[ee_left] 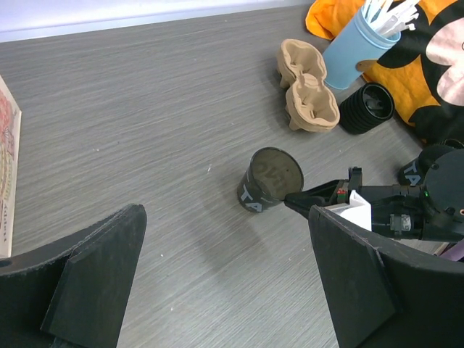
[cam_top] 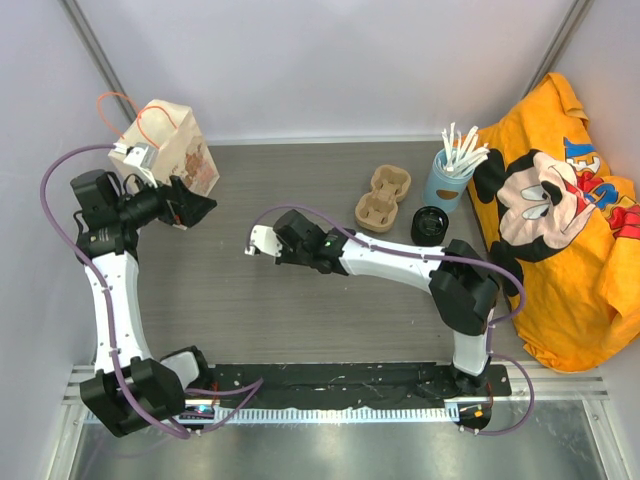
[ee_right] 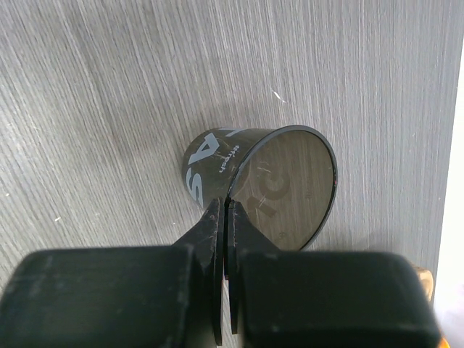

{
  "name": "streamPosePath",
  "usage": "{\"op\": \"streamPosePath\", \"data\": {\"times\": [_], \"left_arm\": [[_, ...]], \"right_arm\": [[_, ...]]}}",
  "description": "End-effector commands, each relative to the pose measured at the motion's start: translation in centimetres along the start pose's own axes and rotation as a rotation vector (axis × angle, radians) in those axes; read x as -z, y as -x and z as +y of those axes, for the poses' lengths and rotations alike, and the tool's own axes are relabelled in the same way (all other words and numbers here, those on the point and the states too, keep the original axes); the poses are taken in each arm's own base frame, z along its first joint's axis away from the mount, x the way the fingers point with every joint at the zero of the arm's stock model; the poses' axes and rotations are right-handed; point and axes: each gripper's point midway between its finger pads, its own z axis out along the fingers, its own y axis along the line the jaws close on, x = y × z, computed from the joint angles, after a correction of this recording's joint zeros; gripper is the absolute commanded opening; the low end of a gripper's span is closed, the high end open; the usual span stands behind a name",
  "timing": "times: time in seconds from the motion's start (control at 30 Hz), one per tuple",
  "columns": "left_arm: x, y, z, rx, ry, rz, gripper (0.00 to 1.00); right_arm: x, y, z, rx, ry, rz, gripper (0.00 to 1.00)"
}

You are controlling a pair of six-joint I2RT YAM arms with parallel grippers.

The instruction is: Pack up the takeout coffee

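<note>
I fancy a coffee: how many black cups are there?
1 clearly: an upright cup mid-table, rim pinched by the right fingers; the ribbed stack beside the blue cup is lids. Another cup may hide behind the right arm.

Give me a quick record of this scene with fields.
Right pincer: shut on rim of lettered black cup, upright
Left pincer: open, empty
Stack of black lids: beside cardboard carrier, not in it
Carrier wells: both empty
Blue cup: holds white sticks
</note>
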Motion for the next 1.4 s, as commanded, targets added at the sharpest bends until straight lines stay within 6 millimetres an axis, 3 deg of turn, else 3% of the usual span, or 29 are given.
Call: {"op": "streamPosePath", "data": {"times": [0.0, 0.07, 0.33, 0.6, 0.8, 0.93, 1.0, 1.07, 1.17, 1.2, 1.3, 1.37], "left_arm": [[0.3, 1.1, -0.6, -0.031, -0.022, -0.041, 1.0], [0.3, 1.1, -0.6, -0.03, -0.024, -0.043, 1.0], [0.2, 1.1, -0.6, -0.028, -0.029, -0.046, 1.0], [0.2, 0.9, -0.5, -0.018, -0.034, -0.044, 1.0], [0.1, 0.9, -0.7, -0.013, -0.048, -0.046, 1.0], [0.1, 0.9, -1.0, -0.01, -0.063, -0.045, 1.0], [0.1, 0.8, -1.3, -0.011, -0.069, -0.043, 1.0], [-0.1, 0.6, -1.5, -0.019, -0.075, -0.033, 1.0], [-0.8, 0.1, -2.0, -0.042, -0.08, -0.004, 1.0], [-1.0, -0.1, -2.2, -0.048, -0.082, 0.005, 1.0], [-2.2, -1.0, -3.0, -0.082, -0.104, 0.048, 1.0], [-3.2, -1.9, -4.1, -0.099, -0.127, 0.091, 1.0]], "right_arm": [[-0.1, 0.9, -0.5, -0.004, -0.035, -0.025, 0.05], [0.0, 0.9, -0.4, 0.002, -0.033, -0.02, 0.15], [-0.3, 0.6, -0.1, 0.012, -0.021, -0.005, 0.28], [0.9, 1.3, -1.1, 0.009, -0.038, -0.013, 0.53], [3.9, 2.7, -2.6, -0.023, -0.038, -0.033, 0.75], [6.9, 3.5, -5.0, -0.093, -0.054, -0.063, 0.8], [8.8, 3.1, -7.2, -0.142, -0.076, -0.075, 0.81], [10.7, 2.5, -9.3, -0.196, -0.106, -0.092, 0.82], [12.5, -0.5, -12.5, -0.275, -0.159, -0.068, 0.81], [13.6, -2.5, -14.3, -0.319, -0.195, -0.044, 0.81], [15.3, -6.2, -16.3, -0.396, -0.248, 0.003, 0.76], [16.3, -10.0, -18.0, -0.469, -0.305, 0.055, 0.69]]}}
